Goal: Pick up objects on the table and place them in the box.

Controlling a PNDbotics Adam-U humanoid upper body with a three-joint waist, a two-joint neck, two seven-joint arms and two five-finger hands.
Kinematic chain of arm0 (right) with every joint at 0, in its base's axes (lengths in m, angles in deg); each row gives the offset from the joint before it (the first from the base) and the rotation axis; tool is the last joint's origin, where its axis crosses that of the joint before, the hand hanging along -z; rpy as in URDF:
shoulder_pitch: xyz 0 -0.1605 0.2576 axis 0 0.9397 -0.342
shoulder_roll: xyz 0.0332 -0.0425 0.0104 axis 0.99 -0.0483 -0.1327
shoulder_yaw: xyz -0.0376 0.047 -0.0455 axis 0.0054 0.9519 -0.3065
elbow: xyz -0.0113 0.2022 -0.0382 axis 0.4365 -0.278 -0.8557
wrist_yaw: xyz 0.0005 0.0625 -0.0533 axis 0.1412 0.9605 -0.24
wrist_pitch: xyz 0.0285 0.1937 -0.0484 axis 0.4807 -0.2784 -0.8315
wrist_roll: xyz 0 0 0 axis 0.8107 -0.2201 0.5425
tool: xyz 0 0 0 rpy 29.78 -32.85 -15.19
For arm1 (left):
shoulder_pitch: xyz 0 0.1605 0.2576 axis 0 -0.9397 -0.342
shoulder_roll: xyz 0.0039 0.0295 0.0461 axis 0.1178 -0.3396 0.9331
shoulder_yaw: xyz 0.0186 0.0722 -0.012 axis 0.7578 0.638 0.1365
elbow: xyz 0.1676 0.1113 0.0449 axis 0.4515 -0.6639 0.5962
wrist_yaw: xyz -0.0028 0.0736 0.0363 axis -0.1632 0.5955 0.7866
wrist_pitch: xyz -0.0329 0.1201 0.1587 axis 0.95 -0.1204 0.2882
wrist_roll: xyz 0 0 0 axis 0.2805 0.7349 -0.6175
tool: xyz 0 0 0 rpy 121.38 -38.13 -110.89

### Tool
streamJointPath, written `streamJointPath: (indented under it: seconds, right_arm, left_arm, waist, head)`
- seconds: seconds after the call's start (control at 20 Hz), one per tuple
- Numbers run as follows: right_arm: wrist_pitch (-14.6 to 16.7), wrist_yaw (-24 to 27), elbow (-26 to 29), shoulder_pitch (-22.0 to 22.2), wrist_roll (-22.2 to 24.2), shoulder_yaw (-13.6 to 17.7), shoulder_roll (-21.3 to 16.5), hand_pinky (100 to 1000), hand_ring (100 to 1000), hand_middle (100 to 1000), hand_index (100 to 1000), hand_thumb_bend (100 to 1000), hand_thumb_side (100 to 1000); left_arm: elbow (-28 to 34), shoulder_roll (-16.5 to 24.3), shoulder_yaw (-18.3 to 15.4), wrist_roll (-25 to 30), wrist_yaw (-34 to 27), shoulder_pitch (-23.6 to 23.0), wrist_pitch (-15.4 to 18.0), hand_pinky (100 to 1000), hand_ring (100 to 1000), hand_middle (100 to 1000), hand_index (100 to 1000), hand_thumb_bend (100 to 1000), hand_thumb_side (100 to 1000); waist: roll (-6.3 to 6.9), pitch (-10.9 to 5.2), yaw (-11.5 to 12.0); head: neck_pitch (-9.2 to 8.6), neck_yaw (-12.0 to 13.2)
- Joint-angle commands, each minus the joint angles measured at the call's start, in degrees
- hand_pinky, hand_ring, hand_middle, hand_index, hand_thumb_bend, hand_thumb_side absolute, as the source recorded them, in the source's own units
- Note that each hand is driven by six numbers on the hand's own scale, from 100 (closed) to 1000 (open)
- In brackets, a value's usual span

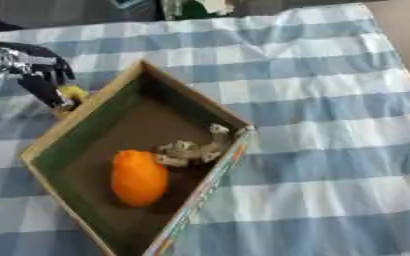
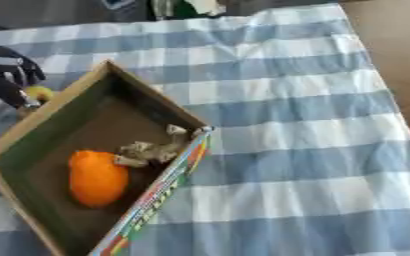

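left hand at ten o'clock curls its fingers round a small yellow thing, just outside the box wall. inside the box lie an orange thing and a pale crumpled thing.

right eye view: same layout, on a blue checked cloth.
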Motion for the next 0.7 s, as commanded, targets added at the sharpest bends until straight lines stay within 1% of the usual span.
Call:
streamJointPath:
  seconds: [0.05,0.1,0.15,0.2,0.4,0.55,0.65,0.7]
  right_arm:
    - [-0.13,0.21,1.09,-0.76,-0.1,0.52,-0.86,698,784,697,776,100,694]
    - [-0.17,0.22,1.09,-0.73,-0.16,0.55,-0.85,698,784,697,776,100,691]
    - [-0.23,0.25,1.09,-0.7,-0.22,0.58,-0.84,698,784,697,776,100,691]
    - [-0.28,0.27,1.09,-0.66,-0.27,0.59,-0.83,698,784,697,776,100,691]
    - [-0.39,0.35,1.09,-0.54,-0.52,0.73,-0.8,698,784,697,776,100,690]
    - [-0.41,0.36,1.09,-0.51,-0.73,0.8,-0.75,699,785,697,776,100,691]
    - [-0.43,0.28,1.09,-0.47,-0.83,0.84,-0.73,699,785,697,776,100,691]
    - [-0.46,0.23,1.09,-0.45,-0.87,0.85,-0.71,699,785,697,776,100,691]
  left_arm:
    - [-1.14,0.9,0.45,0.06,-0.09,0.4,0.63,684,767,722,837,322,405]
    - [-1.39,0.88,0.51,0.06,-0.2,0.43,0.75,676,759,701,799,293,395]
    - [-1.58,0.88,0.55,0.06,-0.25,0.46,0.82,675,757,697,794,290,394]
    - [-1.75,0.87,0.61,0.06,-0.27,0.49,0.89,664,743,669,759,275,391]
    - [-2.19,0.8,0.74,0.06,-0.76,0.66,1.17,637,718,622,718,229,382]
    - [-2.47,0.67,0.81,0.06,-1.63,0.68,1.2,611,700,599,703,194,361]
    - [-2.62,0.63,0.86,0.06,-2.29,0.7,1.1,588,683,581,688,158,340]
    - [-2.63,0.6,0.85,0.06,-2.68,0.72,1.02,573,673,570,678,121,317]
  waist:
    - [-0.23,-0.89,-0.08]
    - [-0.23,-0.88,-0.08]
    - [-0.22,-0.87,-0.08]
    - [-0.23,-0.88,-0.08]
    - [-0.25,-0.96,-0.03]
    - [-0.29,-1.02,-0.02]
    - [-0.33,-1.07,-0.01]
    - [-0.35,-1.09,0.0]
  head:
    - [-0.64,0.25]
    - [-0.64,0.24]
    - [-0.64,0.22]
    - [-0.63,0.22]
    - [-0.59,0.27]
    - [-0.69,0.26]
    - [-0.69,0.25]
    - [-0.7,0.24]
